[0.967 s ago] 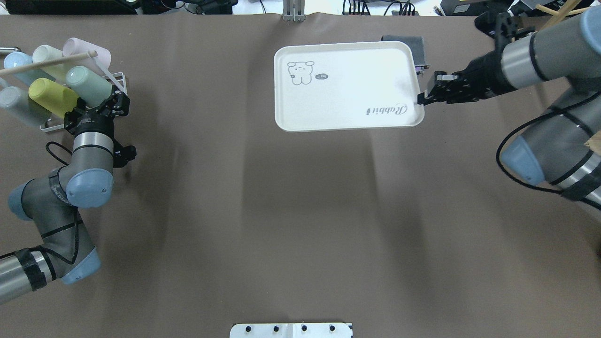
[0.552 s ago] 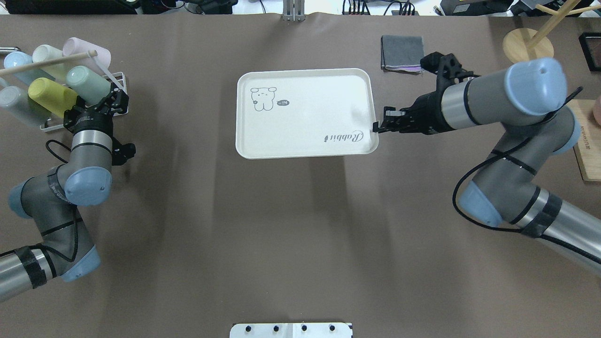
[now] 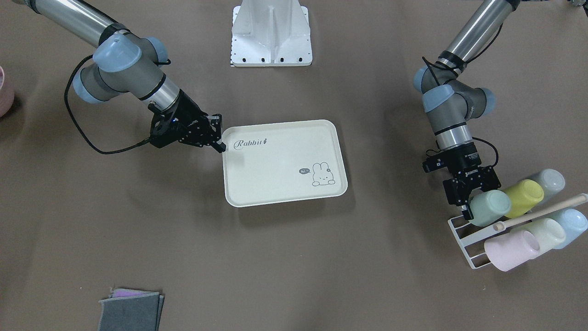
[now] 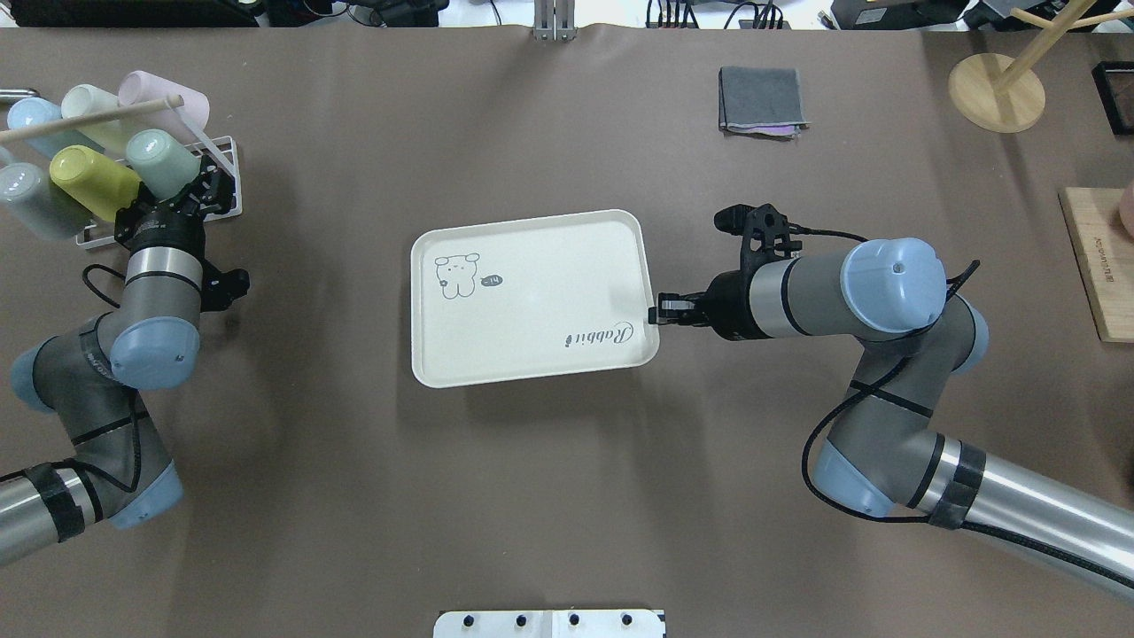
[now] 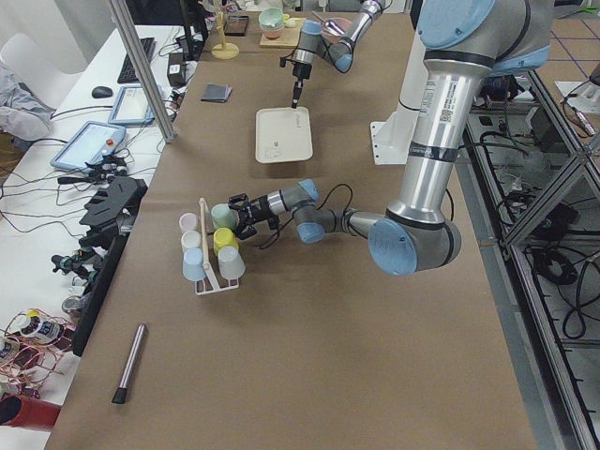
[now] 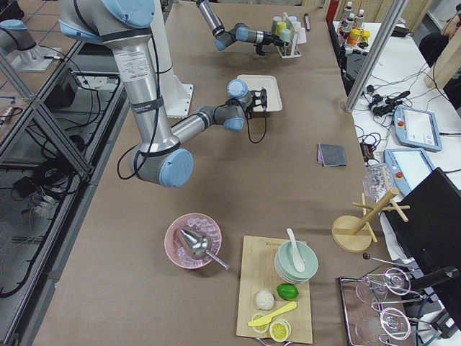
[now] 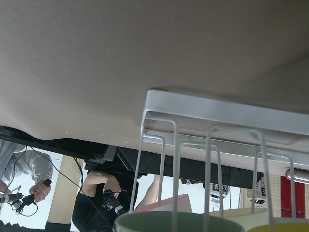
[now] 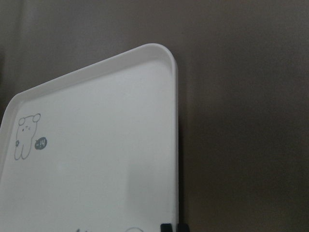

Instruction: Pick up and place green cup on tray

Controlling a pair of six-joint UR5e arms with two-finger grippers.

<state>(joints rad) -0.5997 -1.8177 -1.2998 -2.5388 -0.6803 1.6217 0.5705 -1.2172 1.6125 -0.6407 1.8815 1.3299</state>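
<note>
At the table's middle now lies the tray (image 4: 532, 292), where a second ago it sat toward the far right, its corner over the folded cloth (image 4: 762, 99). It has travelled left and nearer the robot, and the cloth is fully uncovered. The right gripper (image 4: 657, 315) remains clamped on the rim at the tray's right short edge, by the "Rabbit" script. The wrist view shows both fingertips pinched close together at that rim. The tray's gripped edge is held raised above the table.

At the far left, the green cup (image 4: 162, 164) is not yet removed. It sits tilted on the wire rack (image 4: 226, 146), just beside the yellow cup (image 4: 89, 182). The left gripper (image 4: 193, 184) has crept a little closer and now sits at the cup's near end, fingers to either side of it. Whether they are pressing the cup or merely bracketing it cannot be told from these views.

Assessment: the tray has been brought nearer the cup's side, shortening the carry. The pick itself is outstanding. The cup and tray stand well apart. The neighbouring cups crowd the green one, so a skewed pull risks disturbing the rack.
</note>
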